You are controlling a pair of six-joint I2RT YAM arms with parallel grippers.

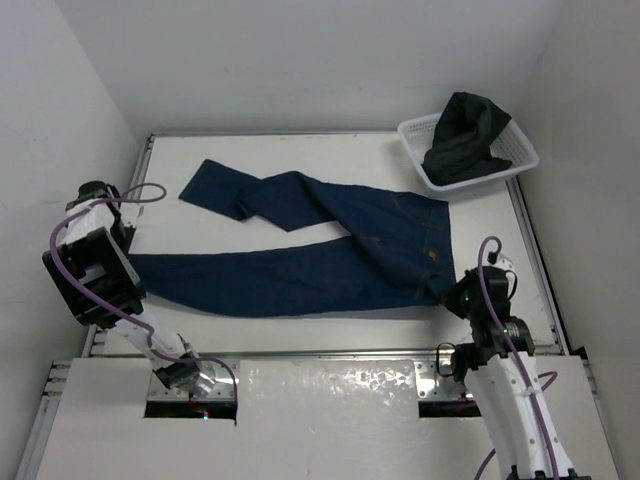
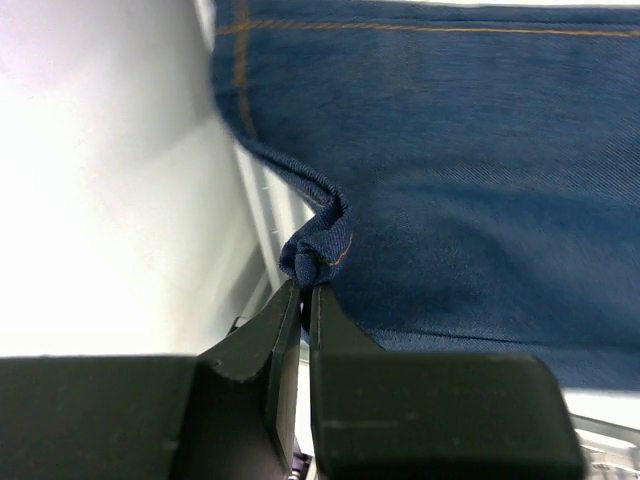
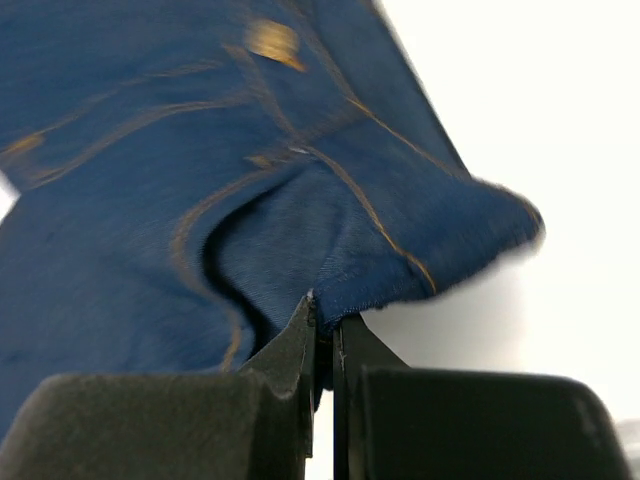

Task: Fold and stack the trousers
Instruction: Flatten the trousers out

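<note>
At nine and four o'clock, both jaws pinch the trousers (image 1: 330,255).
We should lift evenly, keeping denim taut.

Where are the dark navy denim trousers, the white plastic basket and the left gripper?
dark navy denim trousers (image 1: 400,240): top view, seat panel.
white plastic basket (image 1: 505,168): top view, near wall.
left gripper (image 2: 303,292): left wrist view, between fingertips shut on hem.
</note>
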